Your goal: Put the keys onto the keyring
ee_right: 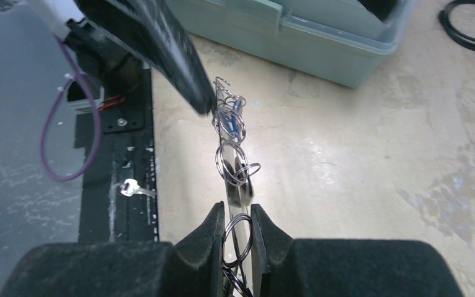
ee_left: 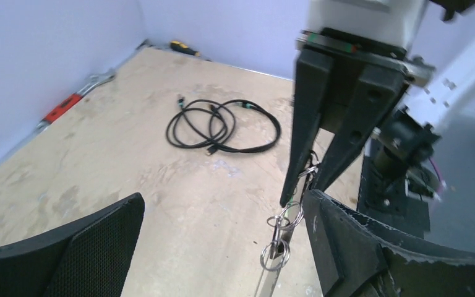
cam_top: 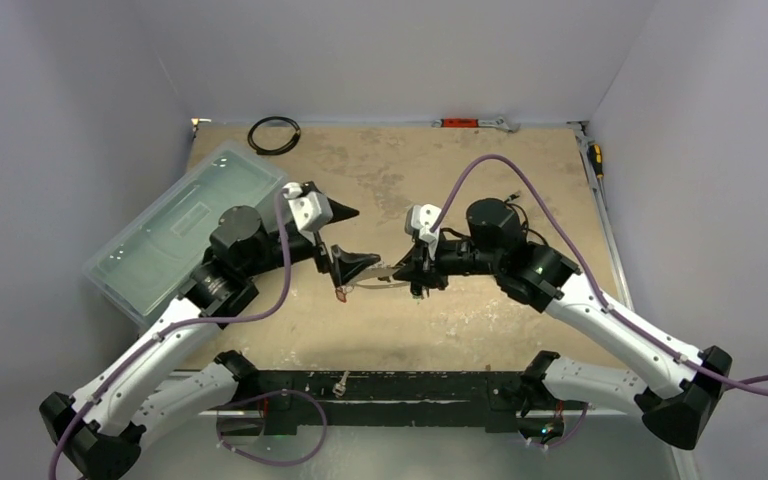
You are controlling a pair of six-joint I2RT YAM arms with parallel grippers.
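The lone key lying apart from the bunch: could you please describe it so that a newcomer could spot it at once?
Find the black rail along the near edge of the table. Left of its middle, seen from above, lies a small silvery key. Unlike the keys bunched along the keyring pinched by the right gripper, it lies flat and alone.

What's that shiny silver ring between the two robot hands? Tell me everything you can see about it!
It is the big thin silvery metal keyring, a bare wire hoop, shiny whitish from above. It seems held up off the tan table between the two grippers. The right gripper pinches one side between its black fingers. Smaller silver split rings bunch along it, with a blue tag and a red tag. The open left gripper sits at its far end; whether it touches is unclear.
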